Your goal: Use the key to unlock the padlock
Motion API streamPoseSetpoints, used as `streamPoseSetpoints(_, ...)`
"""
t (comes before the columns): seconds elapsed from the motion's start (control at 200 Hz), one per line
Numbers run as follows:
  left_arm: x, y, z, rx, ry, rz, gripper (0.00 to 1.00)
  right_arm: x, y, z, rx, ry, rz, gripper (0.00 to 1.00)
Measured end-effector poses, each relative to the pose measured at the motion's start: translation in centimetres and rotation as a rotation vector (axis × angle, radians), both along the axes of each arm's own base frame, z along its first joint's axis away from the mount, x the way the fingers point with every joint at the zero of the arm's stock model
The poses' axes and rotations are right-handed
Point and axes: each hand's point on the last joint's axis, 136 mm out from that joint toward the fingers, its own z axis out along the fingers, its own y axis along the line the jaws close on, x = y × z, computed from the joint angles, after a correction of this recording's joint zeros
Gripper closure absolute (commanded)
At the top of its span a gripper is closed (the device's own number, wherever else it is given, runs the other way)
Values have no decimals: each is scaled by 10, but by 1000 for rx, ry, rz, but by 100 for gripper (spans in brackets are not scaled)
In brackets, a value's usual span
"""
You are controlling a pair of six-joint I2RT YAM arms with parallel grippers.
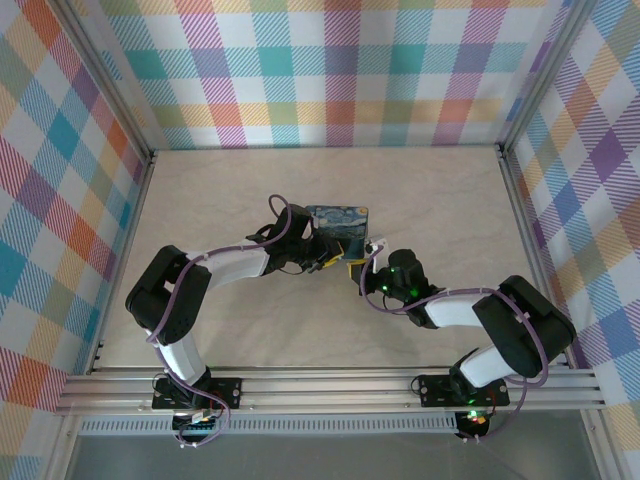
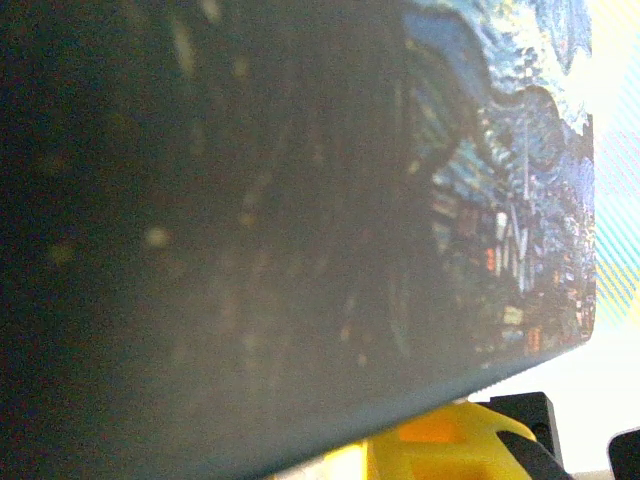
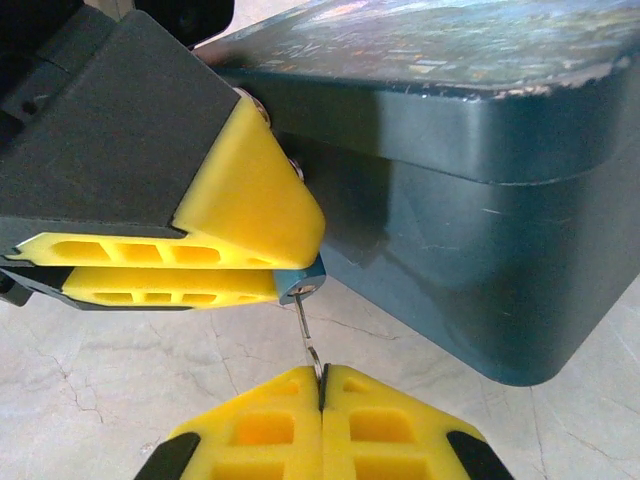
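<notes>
The box [image 1: 337, 222] is painted in swirling dark blues, the padlock [image 3: 310, 278] in plain blue; the surface [image 1: 440, 200] is veined beige.

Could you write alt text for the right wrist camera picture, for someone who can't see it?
The right gripper, shut, pinches a thin key whose tip meets the small blue padlock, itself clamped in the yellow-fingered left gripper. A dark teal painted box stands at right on a pale marbled table.
</notes>
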Motion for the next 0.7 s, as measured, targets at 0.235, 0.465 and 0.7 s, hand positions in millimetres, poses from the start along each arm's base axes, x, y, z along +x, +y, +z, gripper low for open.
streamPoseSetpoints(0.235,0,0,0,0,-1,1,84,4,1,-2,-6,4,-10,100)
streamPoseSetpoints(0.465,1,1,0,4,-3,5,84,5,2,-2,-2,3,-10,100)
streamPoseSetpoints(0.7,2,1,0,6,-5,9,84,6,3,-3,7,3,-13,100)
